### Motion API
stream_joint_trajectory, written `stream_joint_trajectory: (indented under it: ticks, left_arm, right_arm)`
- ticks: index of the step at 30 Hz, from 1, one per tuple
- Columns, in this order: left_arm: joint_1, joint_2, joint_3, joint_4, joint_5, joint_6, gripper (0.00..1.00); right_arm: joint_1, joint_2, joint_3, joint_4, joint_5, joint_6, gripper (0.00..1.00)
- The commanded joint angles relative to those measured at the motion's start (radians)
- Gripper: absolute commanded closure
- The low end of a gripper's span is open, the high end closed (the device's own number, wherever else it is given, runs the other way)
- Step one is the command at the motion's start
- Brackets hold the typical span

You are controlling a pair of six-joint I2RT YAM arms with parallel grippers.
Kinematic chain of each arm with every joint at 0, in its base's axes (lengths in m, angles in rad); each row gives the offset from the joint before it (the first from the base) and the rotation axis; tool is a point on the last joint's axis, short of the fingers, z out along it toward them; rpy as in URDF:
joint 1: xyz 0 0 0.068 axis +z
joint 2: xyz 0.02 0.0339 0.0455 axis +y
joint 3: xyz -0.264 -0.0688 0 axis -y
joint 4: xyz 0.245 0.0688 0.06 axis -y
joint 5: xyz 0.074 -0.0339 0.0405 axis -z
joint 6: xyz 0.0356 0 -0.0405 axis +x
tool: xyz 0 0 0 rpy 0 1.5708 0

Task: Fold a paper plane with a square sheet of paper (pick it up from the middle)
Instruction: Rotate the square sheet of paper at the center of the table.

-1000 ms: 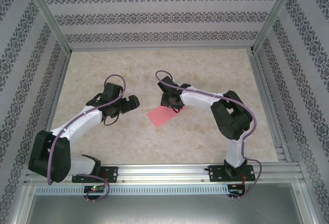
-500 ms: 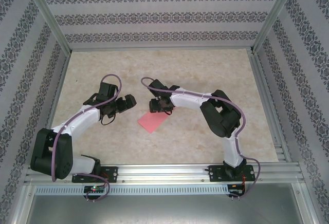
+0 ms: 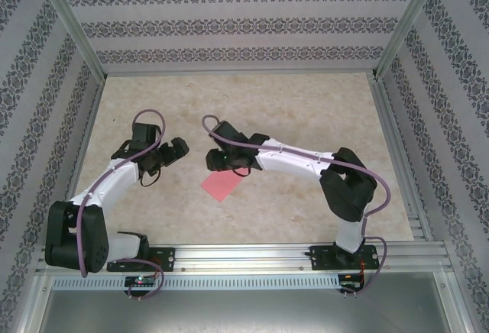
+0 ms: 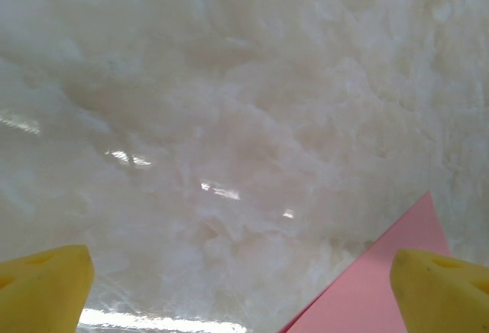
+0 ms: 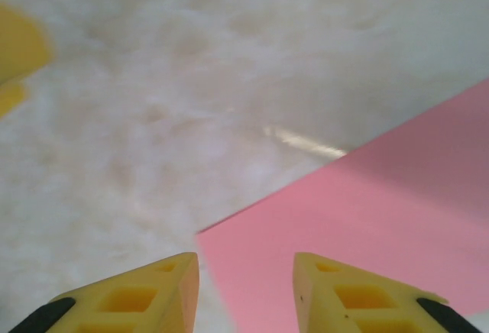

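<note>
Leftmost, the white-and-black left arm (image 3: 107, 182) reaches from its base at the near edge out over the pale marbled surface (image 3: 306, 111), and its left pincer (image 3: 177, 150) points rightward towards the middle. From the left wrist, this left pincer (image 4: 243, 291) is spread wide. Its yellow foam fingertips (image 4: 42, 287) sit at the two bottom corners of the view with bare surface (image 4: 229, 119) between them, and they pinch nothing. One corner of the square sheet of thin salmon-pink paper (image 4: 374, 291) pokes in just beside the right-hand fingertip.

From above, the sheet (image 3: 221, 186) lies flat on the surface, turned like a diamond. It sits a little left of centre, to the near right of the left pincer. Its far corner is just beside the right pincer (image 3: 214, 157), which hangs over it at the end of the long white right arm (image 3: 294, 161). That arm stretches leftward from its base at the near right.

From the right wrist, the right pincer (image 5: 244, 287) has its fingertips (image 5: 359, 302) parted by a narrow gap. A corner of the sheet (image 5: 367, 211) lies on the surface (image 5: 153, 104) right in front of that gap, not pinched. Whether the fingertips touch the paper cannot be told.
</note>
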Motion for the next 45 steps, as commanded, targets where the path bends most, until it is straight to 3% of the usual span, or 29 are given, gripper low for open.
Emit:
stream_joint_trajectory:
  ticks: [1,7,18,21,26,31,34,38,45]
  left_arm:
    - [0.037,-0.022,-0.039,0.015,0.032,-0.053,0.00]
    - [0.051,-0.020,-0.046,0.028,0.092,-0.045,0.00]
    - [0.050,-0.037,-0.028,-0.034,0.136,0.049,0.00]
    - [0.049,-0.017,-0.010,-0.045,0.169,0.069,0.00]
    - [0.041,0.001,-0.008,-0.040,0.190,0.086,0.00]
    - [0.016,0.015,0.004,-0.040,0.199,0.090,0.00]
    - [-0.005,0.019,0.006,-0.033,0.219,0.083,0.00]
    - [-0.062,0.015,0.002,-0.022,0.237,0.059,0.00]
    - [-0.230,0.027,-0.016,0.032,0.235,-0.055,0.05]
  right_arm:
    - [0.050,0.028,-0.042,0.059,-0.039,0.173,0.66]
    - [0.078,0.078,-0.055,0.039,-0.071,0.203,0.67]
    - [0.068,0.166,-0.036,-0.081,-0.145,0.039,0.65]
    - [0.053,0.160,-0.062,-0.108,-0.166,-0.032,0.65]
    - [-0.002,0.099,-0.150,-0.221,-0.135,-0.288,0.63]
    - [-0.130,0.005,-0.201,-0.220,-0.144,-0.419,0.62]
    - [-0.165,-0.050,-0.174,-0.183,-0.142,-0.364,0.59]
    - [-0.189,-0.126,-0.208,-0.021,-0.091,-0.165,0.51]
    - [-0.203,0.023,-0.089,0.040,-0.078,-0.021,0.60]
